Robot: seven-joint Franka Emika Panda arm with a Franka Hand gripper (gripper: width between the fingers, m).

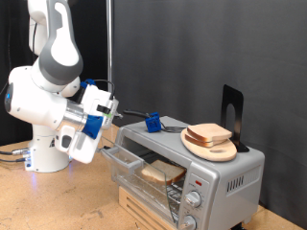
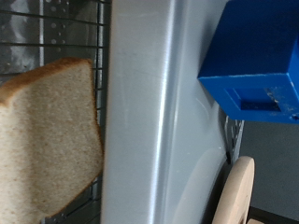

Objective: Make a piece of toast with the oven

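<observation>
The silver toaster oven [image 1: 225, 177] stands on a wooden crate at the exterior view's bottom right. Its door [image 1: 123, 159] is open. One pale slice of toast [image 1: 164, 172] lies on the wire rack inside. In the wrist view the slice [image 2: 49, 140] lies on the rack [image 2: 56, 28] beside the oven's metal edge [image 2: 149, 112]. My gripper [image 1: 114, 109] is right by the open door at the oven's left end, and nothing shows between its fingers. The fingers do not show in the wrist view.
A round wooden board [image 1: 213, 149] with more bread slices [image 1: 208, 134] sits on the oven top, its edge also in the wrist view [image 2: 239, 191]. A blue box [image 1: 152, 122] [image 2: 250, 65] and a black stand [image 1: 232, 113] are on the oven top too. Two knobs [image 1: 195, 199] face front.
</observation>
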